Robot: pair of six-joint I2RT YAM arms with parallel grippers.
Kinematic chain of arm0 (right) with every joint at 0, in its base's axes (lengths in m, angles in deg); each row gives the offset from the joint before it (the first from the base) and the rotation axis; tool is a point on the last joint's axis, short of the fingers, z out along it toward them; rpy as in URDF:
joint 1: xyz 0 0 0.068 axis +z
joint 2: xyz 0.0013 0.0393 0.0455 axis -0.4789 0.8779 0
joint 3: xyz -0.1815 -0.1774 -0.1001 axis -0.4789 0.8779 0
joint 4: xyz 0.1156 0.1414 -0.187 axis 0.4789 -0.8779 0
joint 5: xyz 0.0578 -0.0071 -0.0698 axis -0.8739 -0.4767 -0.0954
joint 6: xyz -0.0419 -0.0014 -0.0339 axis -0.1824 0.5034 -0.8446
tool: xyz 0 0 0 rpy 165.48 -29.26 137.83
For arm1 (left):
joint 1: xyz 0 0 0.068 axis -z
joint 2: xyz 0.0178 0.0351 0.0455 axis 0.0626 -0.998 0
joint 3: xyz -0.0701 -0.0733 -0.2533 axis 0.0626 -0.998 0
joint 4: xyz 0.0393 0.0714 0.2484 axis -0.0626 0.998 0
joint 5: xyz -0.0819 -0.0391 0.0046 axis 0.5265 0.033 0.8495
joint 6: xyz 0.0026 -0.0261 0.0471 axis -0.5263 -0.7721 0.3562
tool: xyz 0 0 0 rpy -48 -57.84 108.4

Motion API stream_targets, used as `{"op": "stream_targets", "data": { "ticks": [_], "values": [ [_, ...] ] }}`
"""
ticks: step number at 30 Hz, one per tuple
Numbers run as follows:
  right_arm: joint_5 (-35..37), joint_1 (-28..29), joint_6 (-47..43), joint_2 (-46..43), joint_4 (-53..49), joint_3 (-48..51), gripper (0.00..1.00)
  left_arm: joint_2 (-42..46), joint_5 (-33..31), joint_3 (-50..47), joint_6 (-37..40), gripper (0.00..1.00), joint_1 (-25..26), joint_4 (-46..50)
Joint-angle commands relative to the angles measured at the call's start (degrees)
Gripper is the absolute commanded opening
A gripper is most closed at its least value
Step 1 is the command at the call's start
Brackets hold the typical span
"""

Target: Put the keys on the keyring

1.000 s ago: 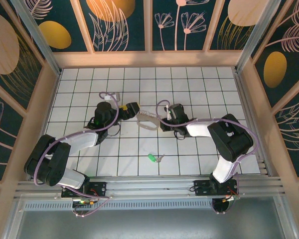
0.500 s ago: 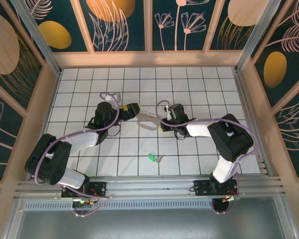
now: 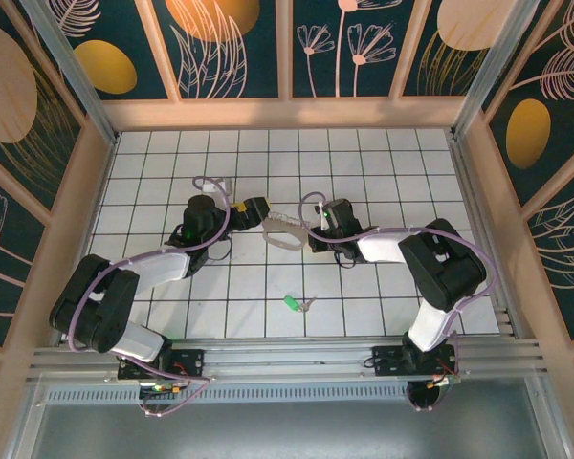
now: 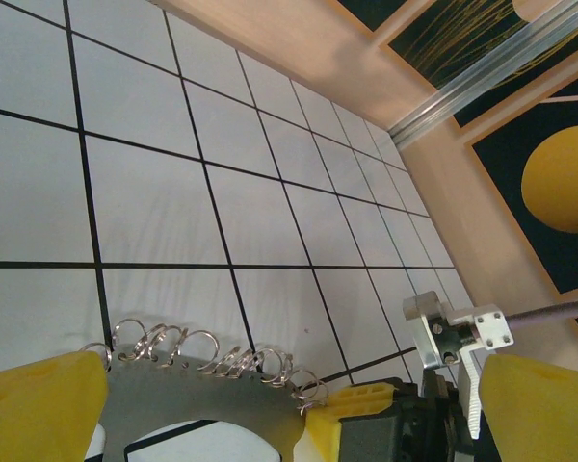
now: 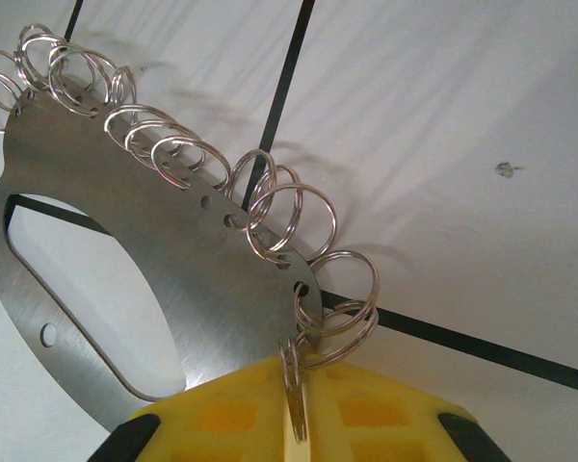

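The tiled table is carrying both arms' work near its middle. The left gripper is standing with jaws spread wide at the left end of the keyring, while the right gripper is clamping the keyring's right end. The green-headed key is lying well apart, toward the middle of the near edge.

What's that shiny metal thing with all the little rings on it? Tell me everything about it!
It's the keyring: a flat, grey, brushed-metal plate shaped like a D with a long cutout. Small holes run along its straight edge, and thin silver split rings hang through them. The right gripper pinches one end, rings included, between its yellow jaws, holding it over the white tiles.
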Motion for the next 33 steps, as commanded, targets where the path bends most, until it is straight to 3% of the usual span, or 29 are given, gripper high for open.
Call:
{"op": "stream_targets", "data": {
  "ticks": [1,4,10,15,20,27,33],
  "values": [
    [0.9,-0.2,-1.1,-0.5,-0.7,-1.4,0.08,-0.9,1.0,1.6,-0.6,0.99,0.2,-2.3],
    [0.6,-0.4,-1.3,-0.7,-0.8,-1.3,0.00,-1.3,1.1,1.6,-0.7,0.99,0.2,-2.3],
    [-0.8,-0.9,-2.9,-2.4,-1.2,-1.6,0.00,-1.2,1.3,2.1,-0.2,0.99,0.2,-1.8],
    [-4.6,-1.8,-6.4,-6.7,-0.9,-2.3,0.00,0.3,0.7,5.4,1.0,0.99,0.2,4.7],
    [-13.9,-4.3,-10.5,-10.7,0.9,-4.3,0.00,1.9,-1.9,11.0,3.6,0.99,0.2,14.3],
    [-29.4,-8.8,-13.4,-13.2,4.7,-5.1,0.00,1.9,0.4,13.1,6.0,0.98,0.2,13.4],
    [-43.4,-13.0,-13.0,-13.2,7.1,-7.0,0.00,-0.7,5.3,16.8,7.2,0.90,0.2,12.0]
  ]
}}
